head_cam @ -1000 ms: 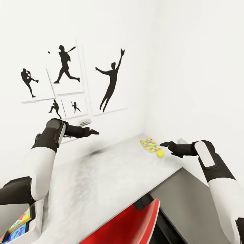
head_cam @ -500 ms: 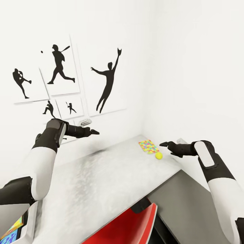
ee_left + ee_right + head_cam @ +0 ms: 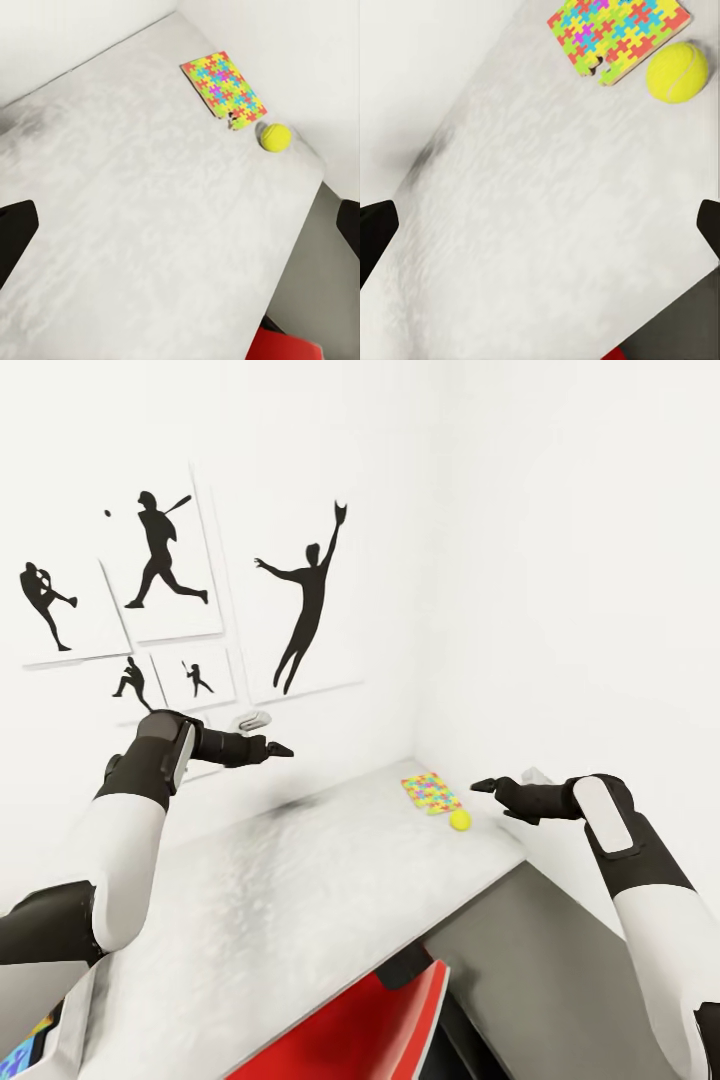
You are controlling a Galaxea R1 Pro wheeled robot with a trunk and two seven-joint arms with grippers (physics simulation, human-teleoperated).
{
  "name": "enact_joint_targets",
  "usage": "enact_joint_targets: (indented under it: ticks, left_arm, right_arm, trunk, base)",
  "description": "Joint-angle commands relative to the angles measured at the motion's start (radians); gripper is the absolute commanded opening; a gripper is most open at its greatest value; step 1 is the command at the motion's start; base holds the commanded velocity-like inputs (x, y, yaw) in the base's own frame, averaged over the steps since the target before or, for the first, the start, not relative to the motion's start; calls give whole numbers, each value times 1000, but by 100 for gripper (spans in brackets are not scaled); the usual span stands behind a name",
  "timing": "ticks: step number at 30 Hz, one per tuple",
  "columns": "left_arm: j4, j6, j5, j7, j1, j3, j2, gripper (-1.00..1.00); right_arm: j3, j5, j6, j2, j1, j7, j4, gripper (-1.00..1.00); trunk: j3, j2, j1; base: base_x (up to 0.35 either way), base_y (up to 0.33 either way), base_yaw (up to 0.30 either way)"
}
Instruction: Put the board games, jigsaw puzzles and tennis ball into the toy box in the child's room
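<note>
So both arms are held out over the table (image 3: 300,900), nothing in either one. Left gripper (image 3: 280,750) hangs above the back edge of the tabletop near the wall with the sports prints (image 3: 300,610); its fingers (image 3: 15,236) sit far apart at the sides of its wrist view, so it's spread wide. Right gripper (image 3: 483,785) hovers just off the far right corner, and its fingers (image 3: 375,232) are spread the same way, gripping nothing.

What's left on the tabletop sits in that far right corner: a jigsaw puzzle (image 3: 430,792) lying flat, close to where the two walls meet, with one piece at its near edge sticking out a bit. The tennis ball (image 3: 460,819) is just beside the puzzle's near corner, close to the right edge of the tabletop; can't tell if they actually touch.

A red chair (image 3: 350,1025) is tucked at the front edge. The toy box (image 3: 55,1050) pokes in at the left end, something colourful inside.
</note>
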Motion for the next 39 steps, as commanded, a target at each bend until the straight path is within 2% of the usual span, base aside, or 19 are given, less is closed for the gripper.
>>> enact_joint_targets:
  ticks: [1,12,19,27,28,31,34,36,37,39]
  left_arm:
    - [-1,5,-11,-10,-1,4,-1,100]
    - [-1,5,-11,-10,-1,4,0,100]
    - [-1,5,-11,-10,-1,5,-1,100]
    - [-1,4,-11,-10,-1,5,0,100]
    - [-1,4,-11,-10,-1,5,1,100]
    - [-1,4,-11,-10,-1,5,1,100]
    - [-1,4,-11,-10,-1,5,1,100]
    - [-1,4,-11,-10,-1,5,1,100]
    - [-1,4,-11,-10,-1,5,1,100]
    - [-1,4,-11,-9,-1,5,1,100]
  right_arm:
    - [-1,-11,3,0,-1,-10,-1,100]
    - [1,-11,3,-1,-1,-11,-1,100]
    - [19,-11,3,-5,-1,-10,-1,100]
    - [81,-9,3,-4,-1,-18,-1,100]
    - [93,-9,3,-3,-2,-53,0,100]
    - [96,-10,3,2,-6,-92,5,100]
    - [97,-12,3,9,-15,-176,24,100]
    - [98,-14,3,20,-40,-258,53,100]
    - [98,-14,3,35,-67,-315,85,100]
    - [99,-15,3,52,-99,-369,134,100]
  trunk:
    - [-2,-2,1]
    - [-2,-2,1]
    - [-2,-2,1]
    - [-2,-2,1]
    - [-2,-2,1]
    - [-2,-2,1]
    - [-2,-2,1]
    - [-2,-2,1]
    - [-2,-2,1]
    - [-2,-2,1]
  base:
    - [0,-36,0]
    - [0,-9,0]
    - [0,0,0]
    - [0,0,0]
    - [0,0,0]
    - [0,0,0]
    - [0,0,0]
    - [0,0,0]
    - [0,0,0]
    - [0,0,0]
